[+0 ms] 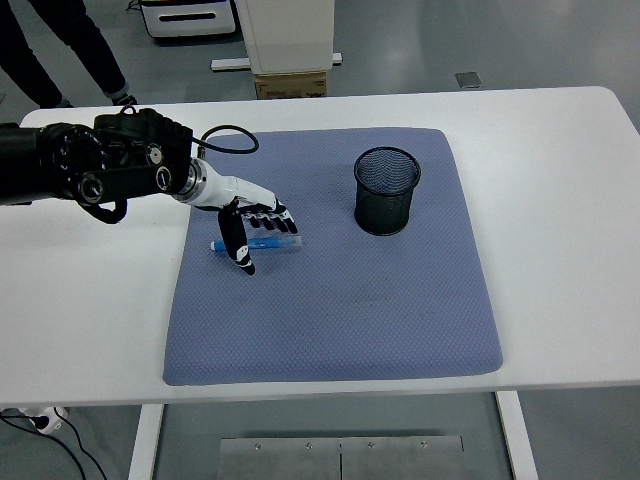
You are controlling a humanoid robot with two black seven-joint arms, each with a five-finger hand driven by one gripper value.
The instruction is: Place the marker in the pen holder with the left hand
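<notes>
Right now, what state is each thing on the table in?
marker: lying flat on the mat, not lifted.
left hand: over the marker, fingers spread, not closed on it.
pen holder: upright on the mat, looks empty.
blue mat: flat on the table.

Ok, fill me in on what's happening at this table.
The robot's left hand is reaching over a blue marker that lies flat on the blue-grey mat. Its fingers are spread over the marker and the thumb points down on the near side, but nothing is gripped or lifted yet. The black mesh pen holder stands upright to the right on the same mat, apart from the marker. The right arm is out of view.
</notes>
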